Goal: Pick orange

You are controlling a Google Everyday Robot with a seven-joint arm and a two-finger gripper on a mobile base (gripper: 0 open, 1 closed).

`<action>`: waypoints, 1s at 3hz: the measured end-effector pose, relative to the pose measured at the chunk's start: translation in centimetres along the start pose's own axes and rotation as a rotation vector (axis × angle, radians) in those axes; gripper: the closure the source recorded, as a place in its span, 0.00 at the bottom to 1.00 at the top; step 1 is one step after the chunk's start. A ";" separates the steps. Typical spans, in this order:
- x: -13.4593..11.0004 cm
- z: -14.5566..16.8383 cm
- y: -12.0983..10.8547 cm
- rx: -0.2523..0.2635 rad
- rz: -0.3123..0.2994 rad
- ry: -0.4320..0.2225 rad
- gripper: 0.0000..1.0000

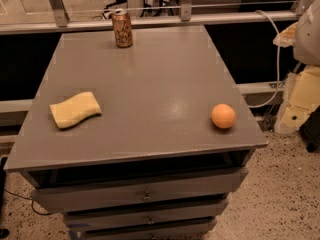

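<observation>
The orange is a small round orange fruit. It rests on the grey cabinet top near the front right corner, close to the right edge. Nothing touches it. My gripper is in view. Its white and pale yellow parts show at the right edge of the camera view, to the right of the cabinet and apart from the orange.
A wavy yellow sponge lies at the front left of the top. A gold-brown drink can stands upright at the back edge. Below the top are drawers. A metal rail runs behind, and a white cable hangs at the right.
</observation>
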State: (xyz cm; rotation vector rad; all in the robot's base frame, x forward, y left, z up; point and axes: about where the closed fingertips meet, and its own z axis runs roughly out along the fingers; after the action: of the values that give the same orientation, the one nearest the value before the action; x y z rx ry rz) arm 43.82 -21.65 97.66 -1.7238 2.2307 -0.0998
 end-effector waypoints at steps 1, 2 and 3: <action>0.0 0.0 0.0 0.000 0.000 0.000 0.00; 0.1 0.9 0.2 -0.024 0.035 -0.045 0.00; 0.4 3.4 0.1 -0.067 0.104 -0.129 0.00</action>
State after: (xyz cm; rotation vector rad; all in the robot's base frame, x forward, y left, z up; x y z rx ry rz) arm 44.68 -21.50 94.32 -1.5949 2.2464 0.1086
